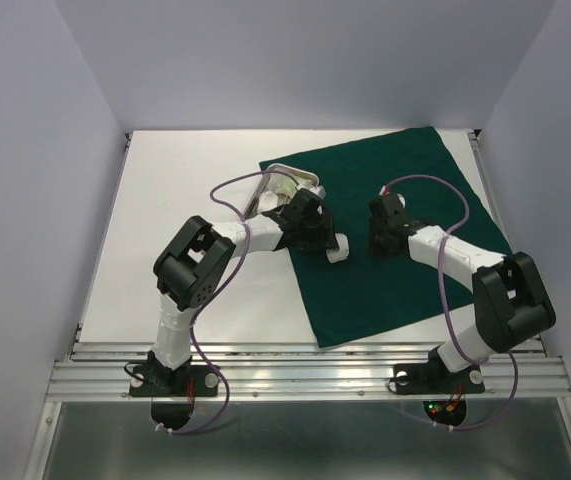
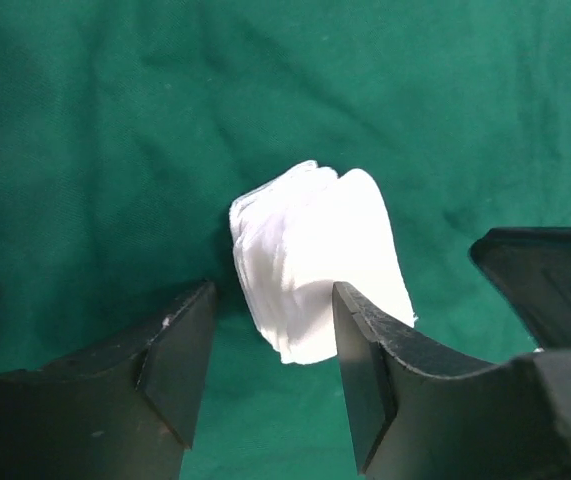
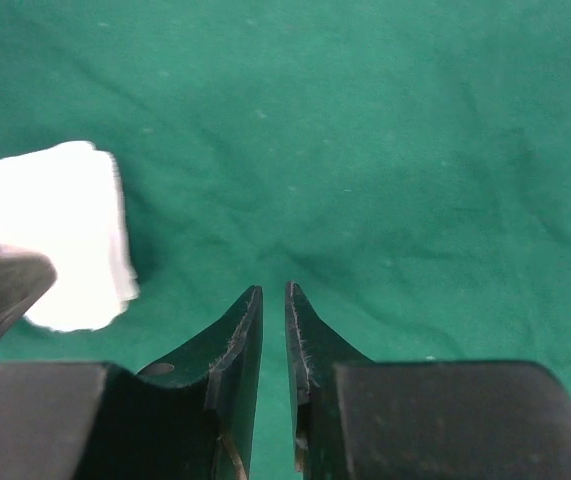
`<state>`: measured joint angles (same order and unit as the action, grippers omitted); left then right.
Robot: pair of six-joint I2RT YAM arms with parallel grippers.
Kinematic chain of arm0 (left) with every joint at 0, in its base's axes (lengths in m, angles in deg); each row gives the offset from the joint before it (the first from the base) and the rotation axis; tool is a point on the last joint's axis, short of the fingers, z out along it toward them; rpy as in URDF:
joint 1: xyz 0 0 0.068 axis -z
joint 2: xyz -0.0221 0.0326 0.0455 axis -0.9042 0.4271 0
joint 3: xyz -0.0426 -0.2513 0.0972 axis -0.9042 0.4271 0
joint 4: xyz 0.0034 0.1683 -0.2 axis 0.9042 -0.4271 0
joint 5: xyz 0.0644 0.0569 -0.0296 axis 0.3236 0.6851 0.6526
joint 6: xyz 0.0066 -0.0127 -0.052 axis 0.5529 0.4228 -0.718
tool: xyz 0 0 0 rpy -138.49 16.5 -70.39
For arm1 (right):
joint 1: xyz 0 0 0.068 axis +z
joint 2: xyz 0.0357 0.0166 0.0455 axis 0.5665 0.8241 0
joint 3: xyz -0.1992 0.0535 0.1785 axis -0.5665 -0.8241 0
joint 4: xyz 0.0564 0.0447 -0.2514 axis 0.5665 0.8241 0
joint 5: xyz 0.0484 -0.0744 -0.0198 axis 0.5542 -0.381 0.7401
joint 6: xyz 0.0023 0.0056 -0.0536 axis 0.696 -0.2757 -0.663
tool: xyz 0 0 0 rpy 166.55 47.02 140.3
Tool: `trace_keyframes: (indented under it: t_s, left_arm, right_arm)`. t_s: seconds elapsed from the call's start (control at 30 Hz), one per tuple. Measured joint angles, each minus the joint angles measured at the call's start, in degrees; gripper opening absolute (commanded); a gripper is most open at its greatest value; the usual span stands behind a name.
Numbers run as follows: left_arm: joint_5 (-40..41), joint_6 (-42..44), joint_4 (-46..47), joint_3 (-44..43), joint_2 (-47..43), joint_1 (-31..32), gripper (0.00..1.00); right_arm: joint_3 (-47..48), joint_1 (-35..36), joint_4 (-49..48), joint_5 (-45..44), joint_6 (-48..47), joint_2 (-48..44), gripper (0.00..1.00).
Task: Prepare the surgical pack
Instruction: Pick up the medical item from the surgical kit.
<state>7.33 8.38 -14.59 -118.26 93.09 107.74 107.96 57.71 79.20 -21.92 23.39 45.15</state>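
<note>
Left wrist view: white gauze pad stack (image 2: 315, 260) lies on the dark green drape (image 2: 115, 150), just ahead of L pincer (image 2: 270, 310), whose fingers are wide apart and not clamped on it. R pincer (image 3: 273, 290) is near the stack, on its right, tips barely apart w/ nothing between, over bare drape. Steel tray (image 1: 287, 182) sits at drape's far-left corner.
</note>
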Motion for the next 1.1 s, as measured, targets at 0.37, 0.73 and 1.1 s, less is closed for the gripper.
trace_keyframes:
  t_s: [0.37, 0.73, 1.1]
  left_arm:
    - [-0.63, -0.87, 0.85, -0.90, 1.25, 0.00, 0.55]
    - [-2.51, -2.40, 1.95, -1.22, 2.47, 0.00, 0.43]
    - [-3.32, -2.67, 2.38, -1.27, 2.56, 0.02, 0.08]
  right_arm:
    - [1.46, 0.00, -0.68, 4.72, -0.42, 0.00, 0.20]
    - [2.73, 0.00, -3.17, 9.35, -0.24, 4.20, 0.19]
    - [2.95, 0.00, -3.87, 10.23, -0.17, 5.05, 0.19]
